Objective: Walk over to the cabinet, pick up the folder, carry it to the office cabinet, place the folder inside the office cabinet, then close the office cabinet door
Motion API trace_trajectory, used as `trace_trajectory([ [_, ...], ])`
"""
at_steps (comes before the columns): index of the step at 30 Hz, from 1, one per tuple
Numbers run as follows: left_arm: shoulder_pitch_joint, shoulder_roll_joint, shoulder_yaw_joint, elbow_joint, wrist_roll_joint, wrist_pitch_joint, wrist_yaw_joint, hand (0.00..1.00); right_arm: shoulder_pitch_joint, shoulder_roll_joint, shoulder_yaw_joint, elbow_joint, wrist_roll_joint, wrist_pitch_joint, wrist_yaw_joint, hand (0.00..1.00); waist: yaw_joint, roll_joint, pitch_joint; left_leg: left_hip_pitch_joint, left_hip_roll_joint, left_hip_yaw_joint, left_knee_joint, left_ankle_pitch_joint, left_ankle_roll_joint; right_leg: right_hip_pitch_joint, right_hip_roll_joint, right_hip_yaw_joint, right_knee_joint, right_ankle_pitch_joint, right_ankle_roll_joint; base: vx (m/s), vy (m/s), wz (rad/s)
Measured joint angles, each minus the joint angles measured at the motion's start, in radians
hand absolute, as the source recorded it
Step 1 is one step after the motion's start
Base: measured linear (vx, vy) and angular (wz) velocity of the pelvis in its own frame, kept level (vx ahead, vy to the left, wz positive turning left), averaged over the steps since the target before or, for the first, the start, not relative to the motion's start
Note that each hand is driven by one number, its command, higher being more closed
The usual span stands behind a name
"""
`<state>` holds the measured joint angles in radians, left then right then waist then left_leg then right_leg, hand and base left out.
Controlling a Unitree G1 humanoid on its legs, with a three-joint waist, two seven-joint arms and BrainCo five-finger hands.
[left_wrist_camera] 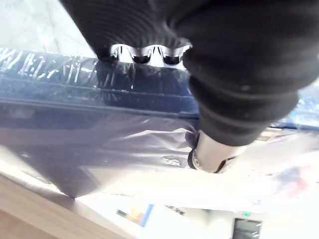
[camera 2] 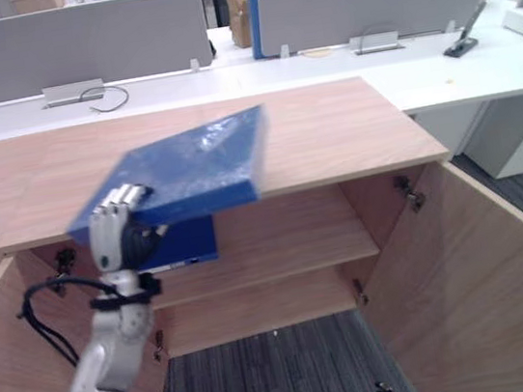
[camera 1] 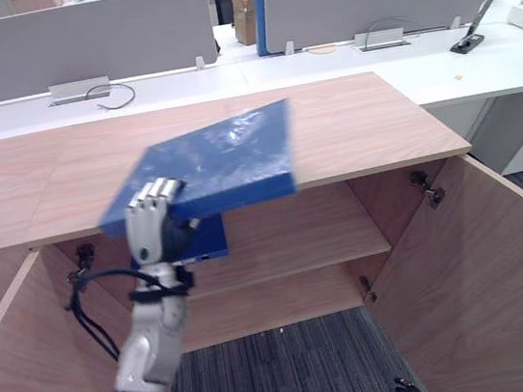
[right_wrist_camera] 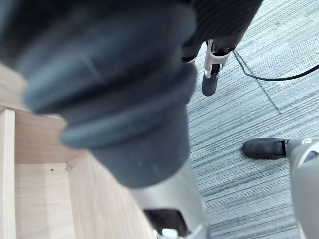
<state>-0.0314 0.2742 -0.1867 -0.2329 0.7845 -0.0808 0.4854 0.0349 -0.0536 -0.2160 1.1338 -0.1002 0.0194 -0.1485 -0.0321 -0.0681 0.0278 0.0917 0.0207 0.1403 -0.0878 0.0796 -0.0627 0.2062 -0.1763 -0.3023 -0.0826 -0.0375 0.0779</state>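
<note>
Desk [camera 1: 477, 68]: white, runs behind the cabinet and carries grey divider screens [camera 1: 74, 42]; a cardboard box [camera 1: 244, 15] stands beyond the screens.
Office cabinet [camera 1: 368, 122]: light wood with a flat top. Both doors stand wide open, the right door [camera 1: 504, 259] swung toward the camera. One shelf [camera 1: 287, 241] crosses the inside.
Carpet [camera 1: 286, 368]: grey and striped, in front of the open cabinet.
Folder [camera 1: 223, 162]: blue, wrapped in clear film, held in the air and tilted. Its far part is above the cabinet's top at the front edge, and its near corner juts out over the opening. A separate darker blue item shows beneath it, inside the upper compartment.
Left hand [camera 1: 152, 216]: raised at the folder's near left corner and clamped on it. The fingers [left_wrist_camera: 142, 52] are curled over the upper face, with the thumb [left_wrist_camera: 209, 154] underneath.
Right hand [right_wrist_camera: 129, 99]: hangs low above the carpet beside the cabinet's wood. The finger [right_wrist_camera: 211, 74] that shows is slack and holds nothing.
</note>
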Motion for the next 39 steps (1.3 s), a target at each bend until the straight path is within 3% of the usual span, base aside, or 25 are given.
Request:
trace_trajectory([
  [1,0.021,-0.014,-0.015,-0.024,-0.032,-0.022,-0.010,1.00,0.000,0.000,-0.001,0.000,0.000,0.001,0.000,0.00,0.000,0.001,-0.001,0.000,0.000,0.000,0.000,0.000,0.000,0.000,0.000,0.000,0.000,0.000,0.000,0.00,0.000,0.00],
  [3,0.061,-0.058,-0.035,-0.075,-0.210,-0.096,-0.069,1.00,0.005,-0.001,-0.003,0.000,0.001,0.002,0.000,0.00,0.001,0.008,-0.007,0.002,0.001,-0.001,0.000,0.000,0.000,0.003,0.001,-0.001,0.001,-0.001,-0.002,0.00,0.000,0.00],
  [6,0.094,-0.082,-0.026,-0.080,-0.627,-0.153,-0.184,1.00,0.019,0.002,-0.024,0.000,0.034,0.005,0.002,0.00,0.002,0.020,-0.013,0.018,0.001,-0.001,-0.005,0.000,0.000,0.018,0.000,-0.001,0.003,-0.004,-0.006,0.00,0.000,0.00],
  [7,0.107,-0.085,-0.020,-0.080,-0.726,-0.160,-0.216,1.00,0.022,0.001,-0.026,-0.001,0.048,0.006,0.002,0.00,0.002,0.021,-0.013,0.019,0.001,-0.001,-0.005,0.000,0.000,0.018,0.000,-0.001,0.004,-0.006,-0.008,-0.05,0.020,-0.01],
  [8,0.140,-0.088,-0.009,-0.071,-0.894,-0.163,-0.276,1.00,0.027,0.001,-0.026,-0.005,0.077,0.006,0.005,0.00,0.001,0.021,-0.013,0.019,0.003,-0.002,-0.005,0.000,0.000,0.017,0.001,-0.001,0.005,-0.006,-0.009,-0.06,0.024,-0.02],
  [10,0.217,-0.091,0.002,-0.046,-1.154,-0.138,-0.365,1.00,0.037,0.004,-0.014,-0.028,0.131,0.006,0.014,0.00,-0.002,0.021,-0.013,0.018,0.003,-0.001,-0.006,0.000,0.000,0.015,0.000,0.002,0.009,-0.006,-0.009,-0.06,0.025,-0.02],
  [13,0.324,-0.109,0.025,-0.028,-1.357,-0.098,-0.407,1.00,0.071,0.019,0.074,-0.173,0.234,0.001,0.027,0.00,-0.004,0.018,-0.012,0.007,0.007,0.012,-0.005,0.000,0.001,-0.013,0.000,0.019,0.025,-0.004,0.000,-0.01,0.010,-0.10],
  [18,0.412,-0.172,0.041,-0.045,-1.488,-0.082,-0.432,1.00,0.155,0.057,0.164,-0.538,0.358,-0.043,0.032,0.00,-0.004,0.015,-0.014,-0.003,0.009,0.014,0.000,0.004,0.005,-0.036,-0.001,0.026,0.051,-0.003,0.001,-0.01,0.010,-0.02],
  [27,0.439,-0.214,0.059,-0.144,-1.480,-0.077,-0.484,1.00,0.207,0.092,0.167,-1.055,0.434,-0.099,0.043,0.00,-0.007,0.014,-0.012,-0.003,0.011,0.014,0.000,0.004,0.005,-0.052,-0.003,0.033,0.074,-0.011,0.012,-0.06,0.014,-0.03],
  [32,0.431,-0.225,0.090,-0.152,-1.446,-0.073,-0.494,1.00,0.138,0.076,0.135,-1.215,0.468,-0.108,0.067,0.00,-0.007,0.013,-0.011,-0.005,0.012,0.013,0.001,0.007,0.008,-0.053,-0.001,0.033,0.071,-0.011,0.013,-0.01,0.001,0.00],
  [39,0.386,-0.224,0.116,-0.174,-1.356,-0.073,-0.502,1.00,-0.094,0.007,0.067,-1.346,0.470,-0.164,0.065,0.00,-0.004,0.012,-0.010,-0.006,0.012,0.010,0.002,0.004,0.011,-0.052,0.000,0.034,0.071,-0.010,0.013,0.00,0.000,0.00],
])
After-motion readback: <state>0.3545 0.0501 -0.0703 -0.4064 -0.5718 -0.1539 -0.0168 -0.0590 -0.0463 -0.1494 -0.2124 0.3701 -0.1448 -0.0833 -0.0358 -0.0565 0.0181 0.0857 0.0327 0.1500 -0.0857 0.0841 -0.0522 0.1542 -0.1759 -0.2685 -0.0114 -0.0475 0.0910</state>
